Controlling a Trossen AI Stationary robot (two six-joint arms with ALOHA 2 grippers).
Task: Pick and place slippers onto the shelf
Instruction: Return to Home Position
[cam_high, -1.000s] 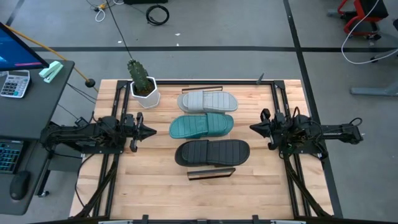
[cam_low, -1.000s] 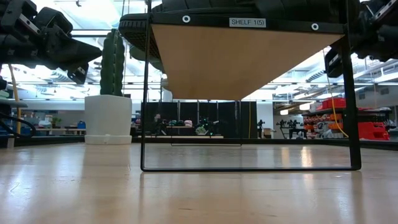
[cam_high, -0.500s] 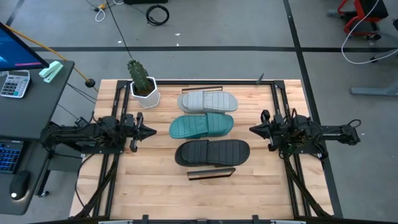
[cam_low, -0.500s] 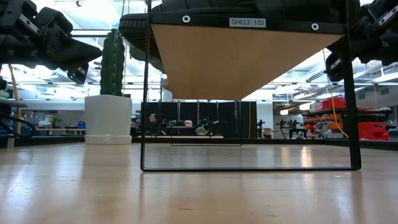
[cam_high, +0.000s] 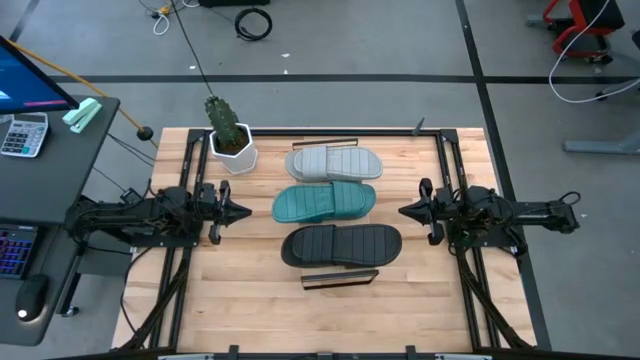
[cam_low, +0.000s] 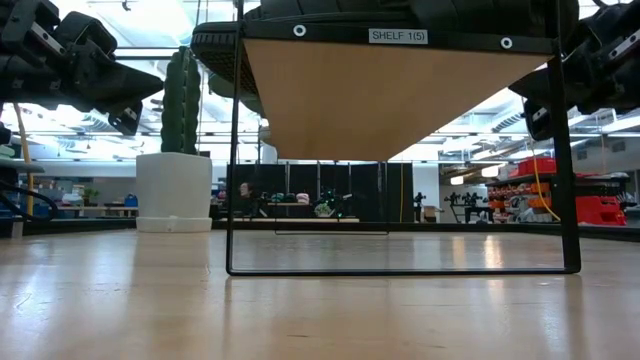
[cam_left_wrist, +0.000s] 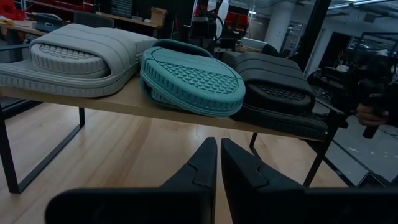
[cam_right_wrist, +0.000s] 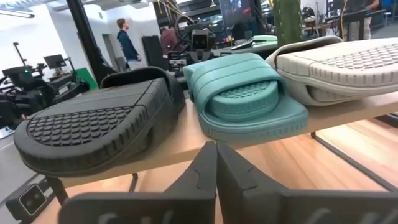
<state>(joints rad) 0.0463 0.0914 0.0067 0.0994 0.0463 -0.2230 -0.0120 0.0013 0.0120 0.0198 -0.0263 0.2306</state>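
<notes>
We find all three slippers (cam_high: 325, 202) side by side on the shelf (cam_low: 400, 100) | left gripper (cam_high: 246, 211) closed, empty, unmoved | right gripper (cam_high: 402, 210) closed, empty, edged slightly shelfward | placing done, only homing remains.

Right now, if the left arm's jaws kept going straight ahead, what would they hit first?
Probably the teal slipper, or the shelf edge beneath it: the left gripper, jaws shut, points that way, but its height is unclear.

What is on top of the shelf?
Three lie side by side on the shelf: grey slipper, teal slipper, black slipper. They cover most of the board from above; its surface under them is hidden.
</notes>
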